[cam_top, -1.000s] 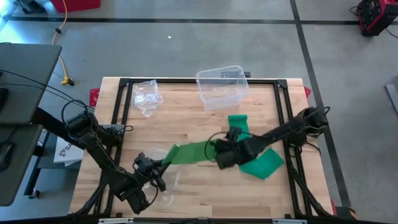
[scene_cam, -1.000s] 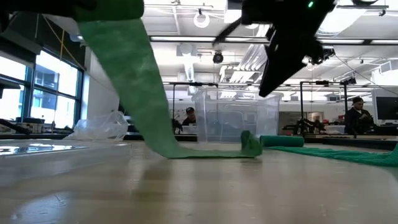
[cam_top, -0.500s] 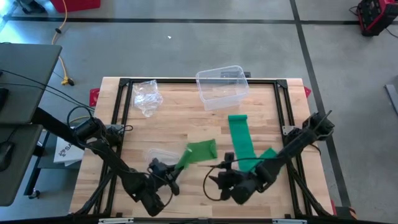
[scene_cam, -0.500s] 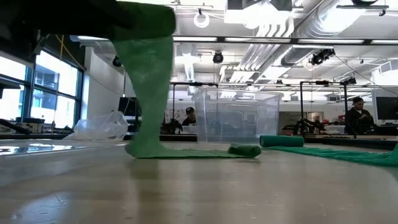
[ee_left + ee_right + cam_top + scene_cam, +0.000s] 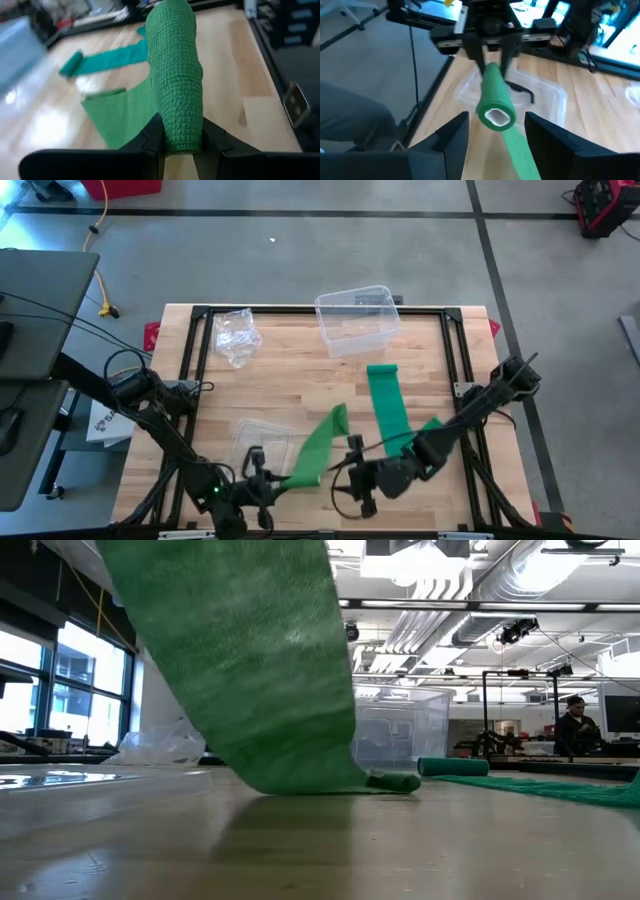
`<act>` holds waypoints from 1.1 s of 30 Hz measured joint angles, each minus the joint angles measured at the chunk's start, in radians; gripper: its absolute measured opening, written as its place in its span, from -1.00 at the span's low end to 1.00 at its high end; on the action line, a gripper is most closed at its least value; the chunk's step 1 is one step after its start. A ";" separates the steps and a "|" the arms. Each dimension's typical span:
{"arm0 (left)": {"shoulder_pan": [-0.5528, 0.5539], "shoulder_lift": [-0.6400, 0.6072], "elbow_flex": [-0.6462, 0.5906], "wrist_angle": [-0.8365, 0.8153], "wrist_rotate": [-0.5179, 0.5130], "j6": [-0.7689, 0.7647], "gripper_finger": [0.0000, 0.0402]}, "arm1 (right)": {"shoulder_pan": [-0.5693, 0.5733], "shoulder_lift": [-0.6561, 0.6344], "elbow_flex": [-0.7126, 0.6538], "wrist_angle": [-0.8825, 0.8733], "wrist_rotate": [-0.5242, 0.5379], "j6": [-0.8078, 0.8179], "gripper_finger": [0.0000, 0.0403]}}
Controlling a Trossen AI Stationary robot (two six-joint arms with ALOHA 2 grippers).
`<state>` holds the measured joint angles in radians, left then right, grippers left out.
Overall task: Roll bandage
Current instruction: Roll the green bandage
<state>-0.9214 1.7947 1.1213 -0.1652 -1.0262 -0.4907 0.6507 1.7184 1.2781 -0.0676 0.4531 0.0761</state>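
My left gripper (image 5: 262,480), near the table's front edge, is shut on a green bandage roll (image 5: 175,65) with a white core (image 5: 496,116). The roll's loose strip (image 5: 318,445) slopes away down to the table, where its far end (image 5: 390,781) lies. My right gripper (image 5: 350,480) is open and faces the roll end-on. Its fingers (image 5: 455,132) stand on either side of the roll's free end without touching it. A second green bandage (image 5: 385,405) lies unrolled flat on the table farther right. My left gripper pinches the roll's near end (image 5: 176,142) between its two fingers. It comes almost level from the table's left. The fingers lie along the roll, which sticks out past them toward my right gripper. The roll is lifted clear, its strip trailing down to the table.
A clear plastic box (image 5: 352,320) stands at the far edge, with a crumpled clear bag (image 5: 237,335) to its left. A clear flat tray (image 5: 262,442) lies on the table by my left gripper. Black frame rails (image 5: 190,360) run along the table's sides.
My left gripper has gone toward the near edge and rolled its wrist, carrying the roll. The strip now runs longer and steeper from the roll to its end on the table. My right gripper has left the strip's far end, swung toward the near edge and turned to face the roll.
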 joint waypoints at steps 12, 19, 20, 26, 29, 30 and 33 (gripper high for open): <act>0.013 0.000 0.000 0.150 0.094 0.293 -0.69 | 0.060 0.080 0.000 0.102 0.197 -0.058 -0.09; 0.039 0.000 0.000 0.166 0.151 0.303 -0.69 | 0.055 0.094 0.000 0.111 0.182 -0.241 -0.09; 0.044 0.000 0.000 0.165 0.156 0.303 -0.69 | 0.057 0.095 0.000 0.110 0.181 -0.266 -0.09; 0.061 0.000 0.000 0.164 0.209 0.302 -0.69 | 0.066 0.096 0.000 0.109 0.178 -0.400 -0.09; 0.063 0.000 0.000 0.164 0.220 0.302 -0.69 | 0.066 0.095 0.000 0.110 0.155 -0.425 -0.09; 0.063 0.000 0.000 0.164 0.223 0.302 -0.69 | 0.069 0.095 0.000 0.109 0.148 -0.438 -0.09; 0.063 0.000 0.000 0.164 0.224 0.301 -0.69 | 0.078 0.095 0.000 0.109 0.161 -0.478 -0.09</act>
<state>-0.8581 1.7948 1.1213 -0.0012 -0.8021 -0.1893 0.7291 1.8137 1.2778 0.0418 0.6146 -0.4023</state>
